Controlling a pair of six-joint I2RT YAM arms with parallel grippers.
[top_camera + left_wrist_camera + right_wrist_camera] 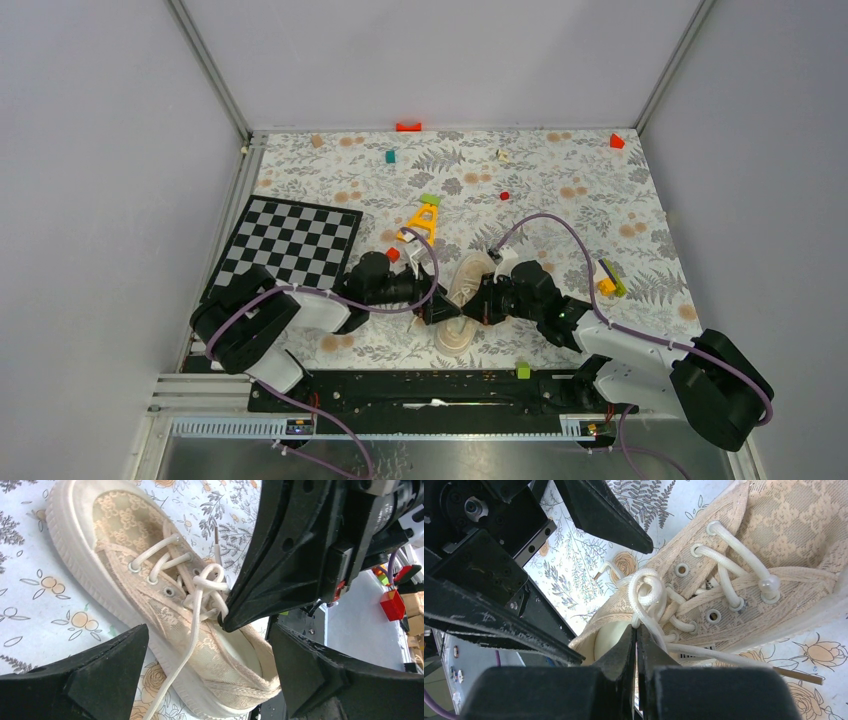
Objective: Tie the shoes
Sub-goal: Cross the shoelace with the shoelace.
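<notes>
watching my right gripper (635,630) pinch the looped lace (646,587) tight while my left gripper (207,630) hangs wide open over the shoe (120,525) on the table (30,595) between them, i worry a hard tug drags the shoe or slips the lace free.

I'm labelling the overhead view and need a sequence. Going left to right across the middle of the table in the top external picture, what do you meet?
Checkerboard → yellow A-shaped toy → cream sneaker → yellow-and-green blocks.
</notes>
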